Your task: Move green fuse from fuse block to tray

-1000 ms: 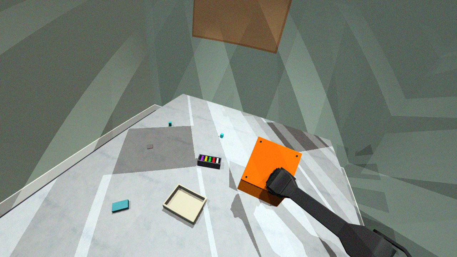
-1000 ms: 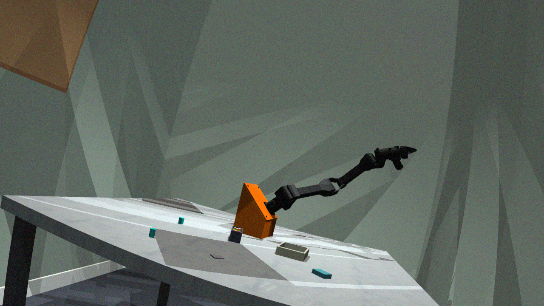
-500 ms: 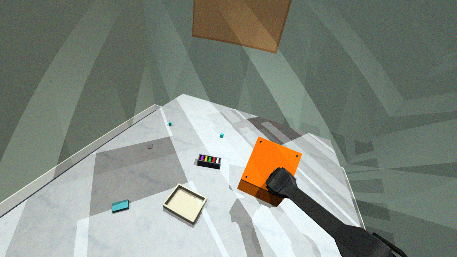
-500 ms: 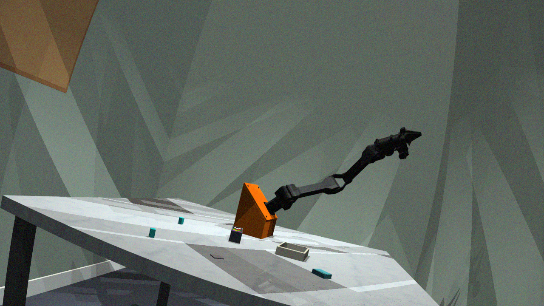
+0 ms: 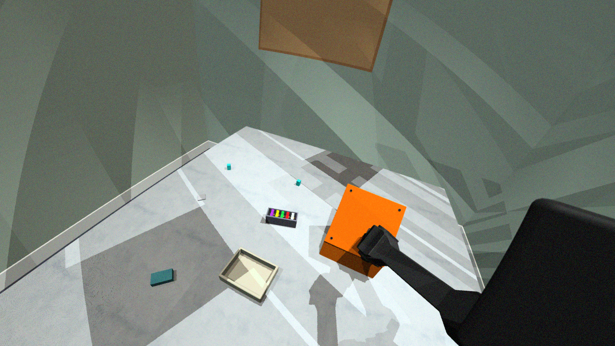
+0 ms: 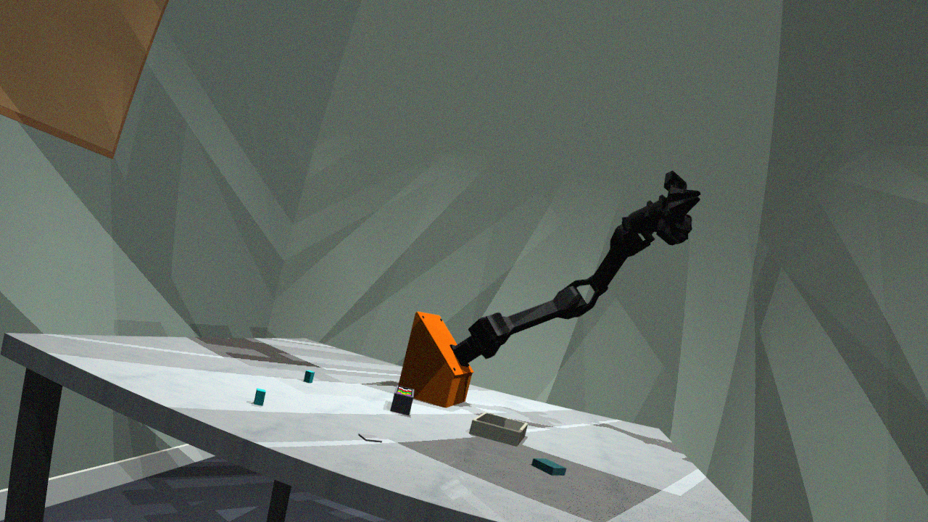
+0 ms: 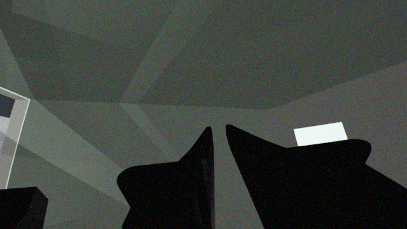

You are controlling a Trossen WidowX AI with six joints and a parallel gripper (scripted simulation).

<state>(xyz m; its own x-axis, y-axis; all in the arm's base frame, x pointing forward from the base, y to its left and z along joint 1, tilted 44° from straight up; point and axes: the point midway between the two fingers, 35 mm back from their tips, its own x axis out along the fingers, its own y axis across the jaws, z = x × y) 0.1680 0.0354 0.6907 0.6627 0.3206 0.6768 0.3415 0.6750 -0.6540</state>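
Observation:
The green fuse (image 5: 282, 214) stands in the middle of the row in the dark fuse block (image 5: 281, 221) (image 6: 402, 404), between the yellow and red fuses; purple and white ones stand at the ends. In the exterior view the single fuses are too small to tell apart. The beige tray (image 5: 239, 288) (image 6: 496, 433) is empty and sits near the block. My gripper (image 6: 699, 196) (image 7: 218, 130) is high above and far to the right of block and tray in the exterior view. It is nearly shut, with a narrow gap and nothing between its fingertips.
My arm rises from an orange wedge mount (image 5: 369, 210) (image 6: 431, 370) beside the block. Two small teal pieces (image 5: 298, 182) (image 6: 259, 397) stand beyond the block. A flat teal block (image 5: 162, 277) (image 6: 549, 465) lies left of the tray in the top view. A thin flat piece (image 5: 201, 197) (image 6: 370, 438) lies on the table.

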